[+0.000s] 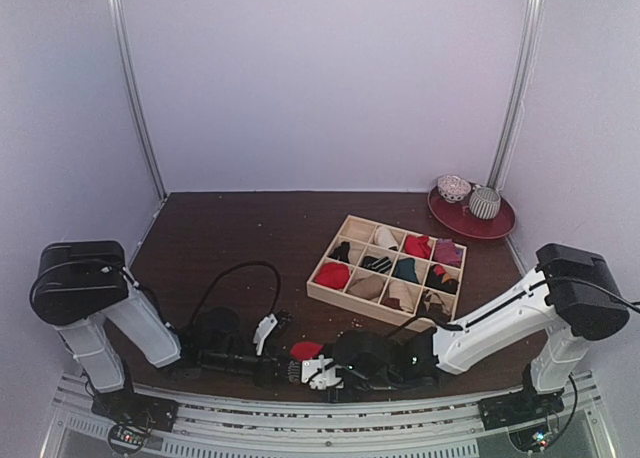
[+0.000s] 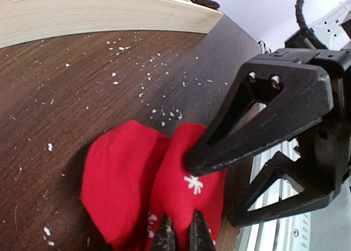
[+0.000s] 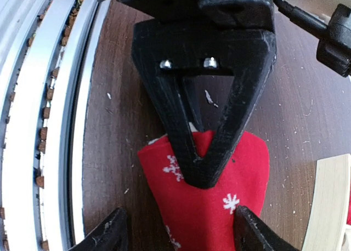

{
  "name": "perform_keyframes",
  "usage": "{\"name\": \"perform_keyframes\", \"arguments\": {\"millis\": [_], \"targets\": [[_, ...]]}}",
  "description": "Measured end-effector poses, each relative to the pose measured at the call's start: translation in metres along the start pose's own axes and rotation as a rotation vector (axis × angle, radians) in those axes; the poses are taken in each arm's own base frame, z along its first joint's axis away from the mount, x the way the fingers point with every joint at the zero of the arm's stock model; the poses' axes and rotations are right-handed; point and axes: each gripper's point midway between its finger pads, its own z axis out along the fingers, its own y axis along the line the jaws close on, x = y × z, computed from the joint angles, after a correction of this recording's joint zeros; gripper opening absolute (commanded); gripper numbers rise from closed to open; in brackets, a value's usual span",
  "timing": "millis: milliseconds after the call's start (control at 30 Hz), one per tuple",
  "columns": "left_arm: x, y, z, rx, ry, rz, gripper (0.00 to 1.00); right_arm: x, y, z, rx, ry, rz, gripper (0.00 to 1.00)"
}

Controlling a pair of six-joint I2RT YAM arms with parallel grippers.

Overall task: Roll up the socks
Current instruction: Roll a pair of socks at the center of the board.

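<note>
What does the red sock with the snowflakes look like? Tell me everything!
The red sock looks like soft fabric, bright red with little white snowflakes. It is folded over on itself into two rounded lumps and lies on the dark wooden table, close to the near edge. The left end effector is shut, pinching its fabric. The right end effector is open, with its fingers on either side of the sock.

Dark wooden table [image 1: 230, 238], pale lilac walls [image 1: 320, 78]
</note>
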Motion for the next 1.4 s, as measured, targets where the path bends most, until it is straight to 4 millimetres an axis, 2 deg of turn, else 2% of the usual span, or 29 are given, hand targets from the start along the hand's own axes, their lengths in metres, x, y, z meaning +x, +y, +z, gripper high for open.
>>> {"name": "perform_keyframes", "arguments": {"millis": [67,167,200,233,333,467,567,700,867,1133,1200,1233,1333,1400], "targets": [[0.000,0.000,0.000,0.003,0.000,-0.005,0.00,0.001,-0.002,0.003,0.017,0.008,-0.014,0.62],[0.000,-0.001,0.000,0.011,0.000,-0.005,0.00,0.001,-0.006,0.009,0.035,0.021,-0.026,0.44],[0.000,-0.001,-0.001,0.015,0.001,-0.006,0.03,0.002,-0.008,0.012,0.041,0.028,-0.024,0.40],[0.000,-0.002,-0.001,0.018,0.001,-0.004,0.16,0.003,-0.009,0.015,0.045,0.035,-0.029,0.36],[-0.002,-0.004,-0.002,0.023,-0.004,0.013,0.34,0.005,-0.010,0.019,0.027,0.043,0.007,0.29],[-0.004,-0.005,-0.010,-0.001,0.009,0.072,0.42,0.005,-0.013,0.018,-0.024,0.025,0.088,0.28],[-0.005,-0.007,-0.023,-0.032,0.014,0.147,0.44,0.008,-0.016,0.016,-0.100,0.023,0.175,0.27],[-0.017,-0.015,-0.039,-0.042,-0.042,0.286,0.49,0.009,-0.018,0.013,-0.232,0.029,0.280,0.27],[-0.025,-0.025,-0.041,-0.034,-0.080,0.448,0.52,0.008,-0.015,0.015,-0.359,0.063,0.360,0.27],[-0.002,-0.013,-0.013,-0.022,-0.011,0.516,0.52,0.004,-0.008,0.018,-0.467,0.112,0.409,0.27],[-0.001,-0.012,-0.010,-0.018,-0.018,0.520,0.48,0.005,-0.007,0.016,-0.484,0.118,0.418,0.27],[-0.001,-0.012,-0.009,-0.015,-0.020,0.521,0.42,0.005,-0.006,0.016,-0.492,0.121,0.421,0.27],[0.000,-0.011,-0.005,-0.011,-0.023,0.527,0.11,0.006,-0.004,0.013,-0.516,0.133,0.433,0.30],[0.000,-0.011,-0.002,-0.006,-0.021,0.529,0.01,0.008,-0.002,0.012,-0.530,0.141,0.444,0.38]]}}
